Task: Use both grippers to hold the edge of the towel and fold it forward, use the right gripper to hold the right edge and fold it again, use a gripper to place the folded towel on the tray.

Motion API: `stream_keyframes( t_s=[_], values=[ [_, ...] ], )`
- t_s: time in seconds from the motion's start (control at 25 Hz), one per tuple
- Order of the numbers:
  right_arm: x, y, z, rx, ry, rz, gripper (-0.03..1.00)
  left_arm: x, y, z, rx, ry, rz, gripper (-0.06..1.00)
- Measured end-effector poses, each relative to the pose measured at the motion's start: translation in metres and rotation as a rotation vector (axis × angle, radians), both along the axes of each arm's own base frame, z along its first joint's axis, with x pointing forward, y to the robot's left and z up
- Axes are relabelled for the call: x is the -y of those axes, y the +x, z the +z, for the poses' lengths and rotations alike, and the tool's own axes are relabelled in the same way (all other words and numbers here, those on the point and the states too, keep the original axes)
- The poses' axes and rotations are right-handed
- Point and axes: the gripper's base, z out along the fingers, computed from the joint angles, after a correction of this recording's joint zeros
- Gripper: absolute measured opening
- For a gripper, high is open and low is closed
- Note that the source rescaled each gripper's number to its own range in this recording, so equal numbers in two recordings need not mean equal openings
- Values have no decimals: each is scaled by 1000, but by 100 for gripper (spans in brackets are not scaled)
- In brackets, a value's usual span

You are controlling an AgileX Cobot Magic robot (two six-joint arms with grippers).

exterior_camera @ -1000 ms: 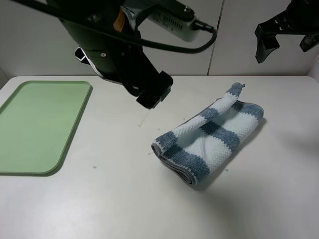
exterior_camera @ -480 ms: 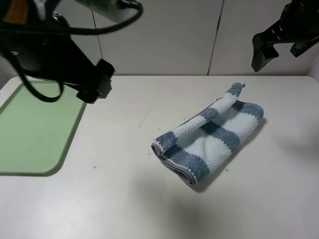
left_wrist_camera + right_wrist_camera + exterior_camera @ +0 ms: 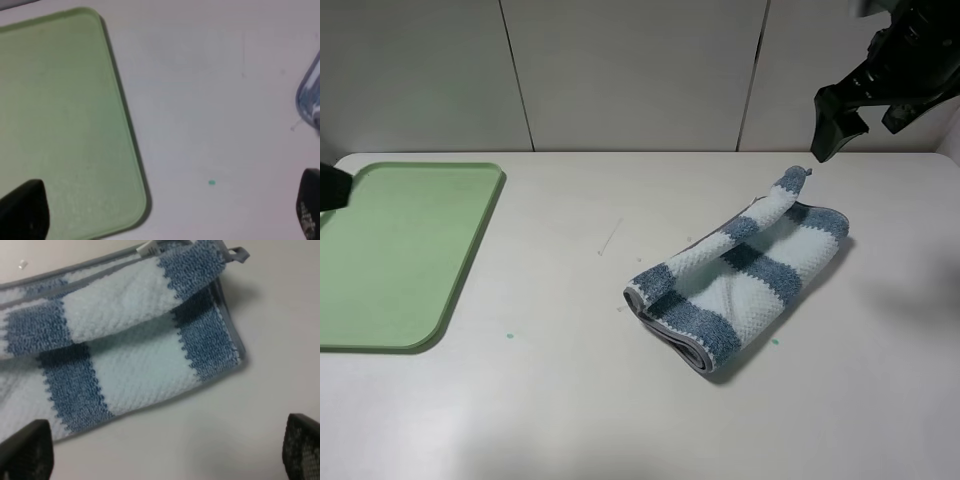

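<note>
The towel [image 3: 740,272], blue and pale-white striped, lies folded into a loose oblong on the table right of centre, its grey hem [image 3: 672,342] along the near end. It is apart from the light-green tray [image 3: 410,250] at the left. My right gripper [image 3: 860,135] hangs open above and behind the towel's far right end; the right wrist view shows the towel [image 3: 125,340] below its open, empty jaws [image 3: 162,450]. My left gripper [image 3: 165,212] is open and empty above the tray's near right corner [image 3: 135,200]. Only a black tip of it [image 3: 330,187] shows in the exterior view.
The white table [image 3: 570,400] carries a few small green specks [image 3: 509,336]. A grey panelled wall [image 3: 620,70] stands behind the table. The towel's end [image 3: 307,100] shows at the edge of the left wrist view.
My left arm has swung left from above the table's middle to over the tray, almost out of the exterior view. The right gripper has shifted slightly. The towel has not moved.
</note>
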Motion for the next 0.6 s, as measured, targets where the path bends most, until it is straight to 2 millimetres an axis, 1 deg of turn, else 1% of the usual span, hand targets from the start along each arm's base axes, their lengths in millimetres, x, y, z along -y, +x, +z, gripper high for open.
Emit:
stream_keyframes(
  t_s=[0.12,0.28,0.44,0.6],
  values=[
    [-2,-1,0,-5,13,14,100,-27,-17,-7,36,-63,16,99],
    [-2,-1,-1,-14,16,29,100,-52,-35,-19,80,-129,-12,99],
    [-2,-2,-1,-25,16,30,100,-66,-50,-38,77,-153,-75,99],
    [-2,-4,2,-22,16,31,100,-70,-63,-45,75,-168,-209,99]
  ],
)
